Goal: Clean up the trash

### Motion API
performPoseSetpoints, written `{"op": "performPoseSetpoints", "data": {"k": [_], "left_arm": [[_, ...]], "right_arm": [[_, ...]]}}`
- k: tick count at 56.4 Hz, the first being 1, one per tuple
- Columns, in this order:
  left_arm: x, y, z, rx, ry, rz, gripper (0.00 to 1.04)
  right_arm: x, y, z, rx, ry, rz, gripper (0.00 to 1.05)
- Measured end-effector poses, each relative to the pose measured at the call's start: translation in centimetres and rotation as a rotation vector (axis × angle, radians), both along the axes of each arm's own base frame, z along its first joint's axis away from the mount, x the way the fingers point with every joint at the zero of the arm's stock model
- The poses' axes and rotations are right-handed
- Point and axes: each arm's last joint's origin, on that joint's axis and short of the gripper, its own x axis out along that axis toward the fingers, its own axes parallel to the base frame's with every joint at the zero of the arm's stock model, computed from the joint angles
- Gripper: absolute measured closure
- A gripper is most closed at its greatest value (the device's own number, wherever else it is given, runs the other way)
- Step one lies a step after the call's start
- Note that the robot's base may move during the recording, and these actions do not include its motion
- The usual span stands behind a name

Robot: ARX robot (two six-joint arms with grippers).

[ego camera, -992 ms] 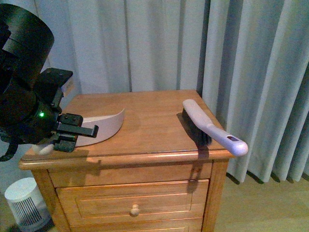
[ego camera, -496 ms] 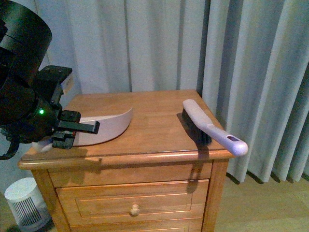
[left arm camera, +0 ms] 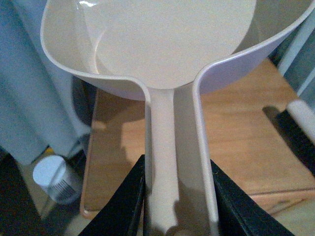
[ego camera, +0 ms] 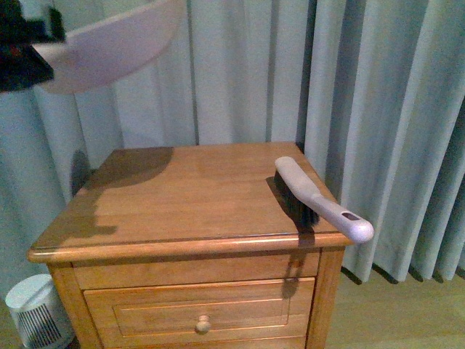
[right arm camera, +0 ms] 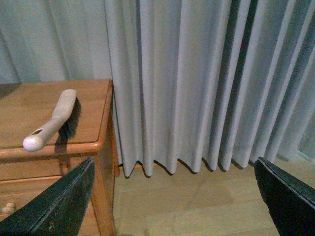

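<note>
Beige plastic scoop-shaped dustpan (ego camera: pixel 116 43) aloft, well above the left side of the brown wooden nightstand (ego camera: pixel 182 196). Sits clamped by its handle between the 2 black fingers of the left gripper (left arm camera: pixel 177 169). Right gripper (right arm camera: pixel 174 164) off the nightstand's right side, 2 black fingers spread wide, holding nothing. Pale lilac long-handled brush (ego camera: pixel 320 196) with dark bristles along the nightstand's right edge, handle end jutting past the front corner. Small crumpled white trash wad: cannot tell where from any view.
</note>
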Motion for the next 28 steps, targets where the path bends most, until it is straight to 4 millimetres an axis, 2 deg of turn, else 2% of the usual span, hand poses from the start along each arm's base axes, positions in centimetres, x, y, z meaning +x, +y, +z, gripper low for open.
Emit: {"op": "performPoseSetpoints", "data": {"k": [7, 12, 28], "left_arm": [[-3.8, 1.0, 2.3, 0.005, -0.158, -0.003, 0.76], [-6.5, 1.6, 2.9, 0.012, -0.229, -0.005, 0.76], [-14.8, 3.4, 1.0, 0.043, -0.292, -0.049, 0.76]], "right_arm": [[0.0, 0.0, 0.0, 0.000, 0.000, 0.000, 0.07], [0.0, 0.0, 0.0, 0.000, 0.000, 0.000, 0.07], [0.0, 0.0, 0.0, 0.000, 0.000, 0.000, 0.07]]}}
